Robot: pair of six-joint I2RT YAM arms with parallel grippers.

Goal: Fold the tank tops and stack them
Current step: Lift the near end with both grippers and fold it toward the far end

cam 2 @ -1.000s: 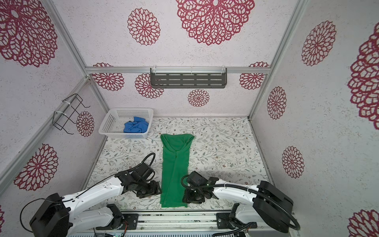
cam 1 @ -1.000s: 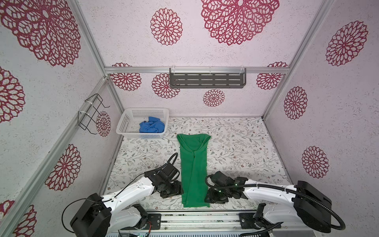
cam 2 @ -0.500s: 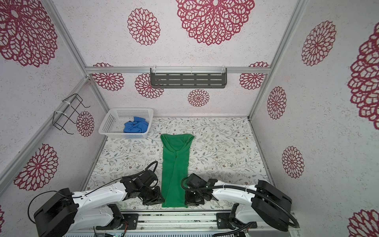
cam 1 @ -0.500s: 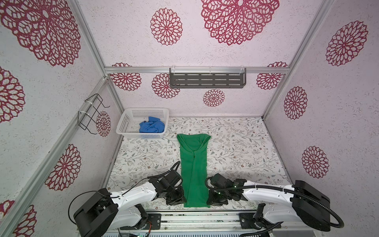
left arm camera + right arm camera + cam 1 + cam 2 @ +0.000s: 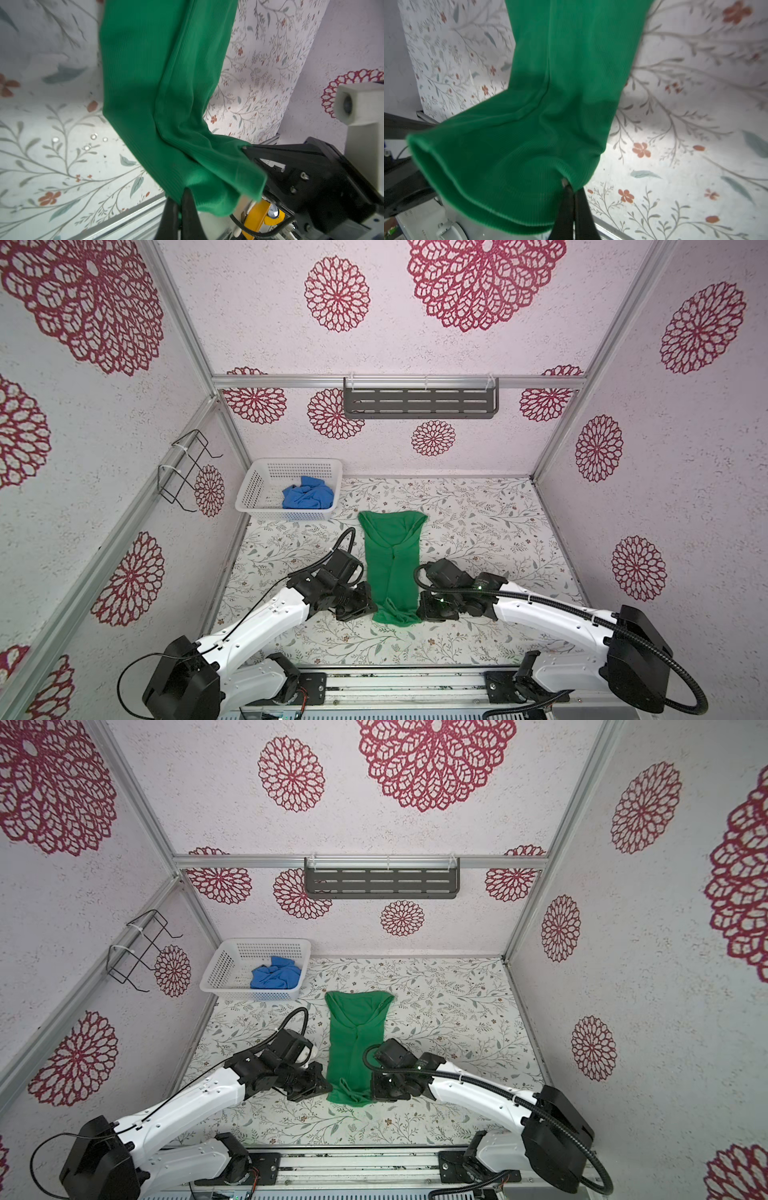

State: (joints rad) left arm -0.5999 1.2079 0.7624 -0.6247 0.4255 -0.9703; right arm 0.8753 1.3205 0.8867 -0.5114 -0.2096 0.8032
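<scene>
**Both grippers pinching near hem of green top**

In both top views, the green tank top (image 5: 392,560) is lying as a long narrow strip, folded lengthwise, down the middle of the table (image 5: 498,522). Its far end is pointing at the back wall. The left gripper (image 5: 371,609) is sitting at the near-left hem corner and the right gripper (image 5: 419,610) at the near-right corner. The jaws are too small to read here. The blue tank top (image 5: 307,497) is lying crumpled inside the white basket (image 5: 253,489) at the back left, well apart from the green one.

In the left wrist view, the left gripper (image 5: 181,193) is showing its jaws pressed together, pinching one hem corner of the green tank top (image 5: 166,83). The right gripper (image 5: 244,148) is pinching the opposite corner. The hem is sagging between them, lifting off the table (image 5: 52,145).

In the right wrist view, the right gripper (image 5: 569,185) is showing its jaws pressed together on its hem corner. The green tank top (image 5: 550,93) is curving up at that end, and the rest is lying flat on the table (image 5: 685,124).
</scene>
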